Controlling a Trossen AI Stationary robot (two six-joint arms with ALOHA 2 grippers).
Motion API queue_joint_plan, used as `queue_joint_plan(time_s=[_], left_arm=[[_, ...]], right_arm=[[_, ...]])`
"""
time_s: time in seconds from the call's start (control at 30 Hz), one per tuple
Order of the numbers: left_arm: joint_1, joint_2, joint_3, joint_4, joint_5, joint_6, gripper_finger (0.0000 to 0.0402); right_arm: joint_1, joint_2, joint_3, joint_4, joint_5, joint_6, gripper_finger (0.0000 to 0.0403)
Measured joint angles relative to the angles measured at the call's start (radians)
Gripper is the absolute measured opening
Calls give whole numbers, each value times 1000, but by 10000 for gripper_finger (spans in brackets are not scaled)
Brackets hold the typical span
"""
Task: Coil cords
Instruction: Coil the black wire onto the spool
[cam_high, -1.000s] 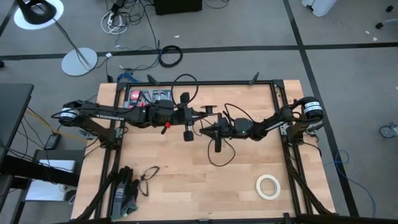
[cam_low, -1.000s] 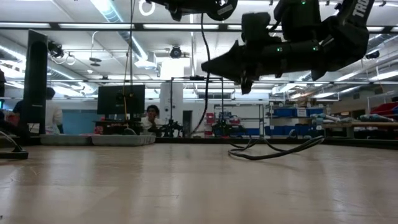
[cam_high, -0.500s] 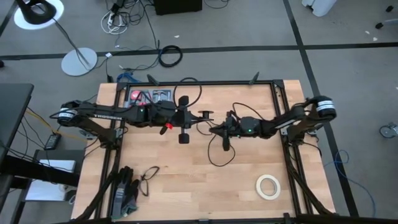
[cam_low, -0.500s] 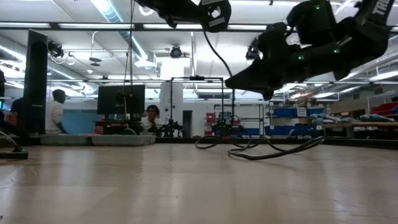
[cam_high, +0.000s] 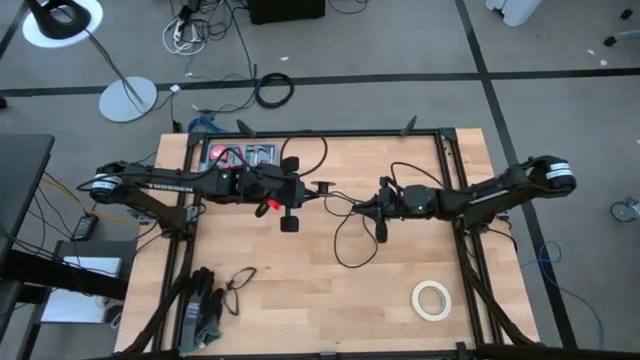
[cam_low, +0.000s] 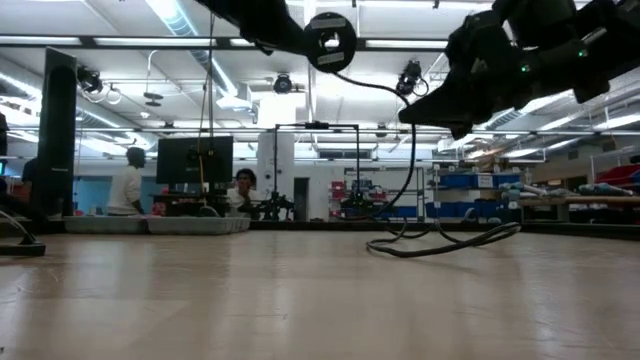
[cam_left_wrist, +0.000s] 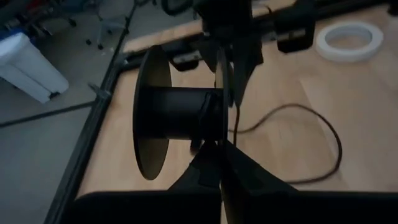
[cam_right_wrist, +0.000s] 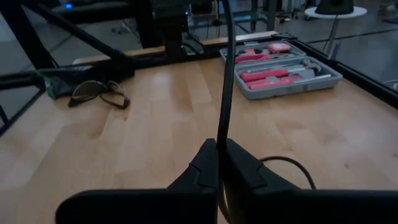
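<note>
While raised above table centre, right gripper (cam_right_wrist: 219, 163) pinched shut on the cord (cam_high: 345, 232), which climbs from between its fingertips and also droops right of them into one slack loop on the wooden table (cam_high: 300, 300). Left gripper (cam_left_wrist: 222, 158), left of it, pressed together on one black spool (cam_left_wrist: 171, 115). Far left: one open tool case (cam_right_wrist: 283, 65) holding red-handled tools. Near right: one tape roll (cam_high: 431, 299). Near left: one pair of glasses (cam_right_wrist: 99, 93).

one cord (cam_high: 345, 245), one spool (cam_left_wrist: 177, 115), one tape roll (cam_high: 431, 299), two arms
</note>
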Motion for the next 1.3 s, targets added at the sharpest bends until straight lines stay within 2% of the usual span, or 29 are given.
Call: queue_joint_plan(time_s=[0.23, 0.4, 0.53, 0.63, 0.87, 1.13, 1.3], left_arm=[[0, -23, -1, -43, -22, -3, 0], [0, -10, 0, -47, -6, -24, 0], [0, 27, -1, -53, 28, -52, 0], [-1, 43, 0, -46, 36, -70, 0], [-3, 72, 0, -24, 158, -128, 0], [-9, 142, 0, 74, 311, -192, 0], [-19, 174, 0, 125, 361, -207, 0]], right_arm=[[27, -135, 1, -115, 15, -37, 3], [38, -192, 5, -114, -80, -78, 3], [38, -188, 41, -116, -168, -91, 3], [38, -175, 78, -114, -196, -123, 3], [34, -170, 175, -240, -219, -230, 3], [-11, -142, 263, -323, -346, -346, 3], [-50, -109, 303, -374, -404, -406, 3]])
